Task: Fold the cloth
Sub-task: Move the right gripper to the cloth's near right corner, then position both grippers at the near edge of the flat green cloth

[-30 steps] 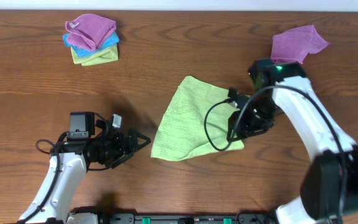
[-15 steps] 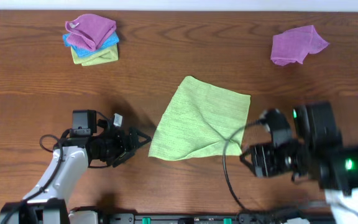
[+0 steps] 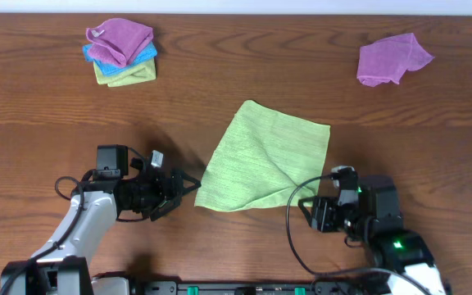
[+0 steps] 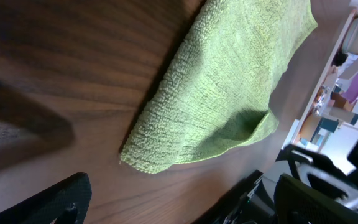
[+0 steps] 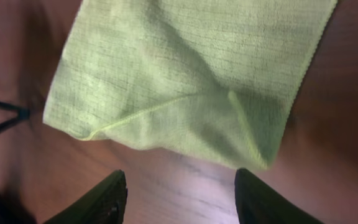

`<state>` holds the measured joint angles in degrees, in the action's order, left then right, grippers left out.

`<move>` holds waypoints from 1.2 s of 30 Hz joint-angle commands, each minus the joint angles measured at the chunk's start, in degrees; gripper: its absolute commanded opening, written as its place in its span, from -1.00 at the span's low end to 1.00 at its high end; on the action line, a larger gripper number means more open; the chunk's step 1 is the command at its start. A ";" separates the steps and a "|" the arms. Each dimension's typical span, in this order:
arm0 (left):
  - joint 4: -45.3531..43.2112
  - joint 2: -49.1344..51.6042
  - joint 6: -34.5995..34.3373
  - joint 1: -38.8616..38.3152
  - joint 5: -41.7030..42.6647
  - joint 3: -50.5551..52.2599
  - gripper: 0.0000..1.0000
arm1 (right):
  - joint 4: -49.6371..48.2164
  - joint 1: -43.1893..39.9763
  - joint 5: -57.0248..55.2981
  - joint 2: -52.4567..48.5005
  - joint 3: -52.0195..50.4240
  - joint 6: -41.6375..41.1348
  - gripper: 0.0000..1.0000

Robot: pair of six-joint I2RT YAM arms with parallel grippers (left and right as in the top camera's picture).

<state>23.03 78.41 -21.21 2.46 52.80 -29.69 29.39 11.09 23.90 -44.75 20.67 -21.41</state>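
The light green cloth (image 3: 262, 157) lies on the wooden table near the middle, with one corner folded over near its front right. It also shows in the left wrist view (image 4: 229, 81) and in the right wrist view (image 5: 191, 74). My left gripper (image 3: 188, 186) is open and empty, just left of the cloth's front left corner. In the left wrist view its fingers (image 4: 185, 199) frame that corner. My right gripper (image 3: 308, 215) is open and empty, just in front of the cloth's front right edge. Its fingers (image 5: 179, 196) sit below the cloth's edge.
A stack of folded purple, blue and yellow-green cloths (image 3: 120, 52) sits at the back left. A crumpled purple cloth (image 3: 390, 59) lies at the back right. The table's front edge is close behind both arms.
My right arm has pulled back from over the cloth's right side to the front of the table. The cloth's right edge now lies flat and uncovered. My left arm has barely moved.
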 commanded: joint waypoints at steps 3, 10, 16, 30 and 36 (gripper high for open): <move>0.07 0.22 -0.22 -0.28 2.36 0.07 0.91 | -7.30 -0.22 -2.45 -6.88 -1.07 -1.29 0.10; 0.09 0.22 -0.22 -0.28 2.73 0.07 0.91 | -15.39 -0.20 -2.86 -20.76 -1.07 -1.27 0.09; 0.09 0.22 -0.24 -0.28 2.75 0.09 0.91 | -23.26 -0.20 2.75 -24.98 -1.05 -1.29 -0.05; -1.03 0.22 -0.24 -0.26 2.71 0.07 0.91 | -6.29 -0.13 13.88 -22.01 -0.94 1.55 -0.20; -1.33 0.22 -0.24 -0.24 2.27 0.07 0.91 | -1.68 -0.15 12.39 -15.28 -0.87 2.21 -0.20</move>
<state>22.00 78.41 -21.23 2.46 55.11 -29.69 27.66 11.09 36.18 -63.29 19.75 -20.08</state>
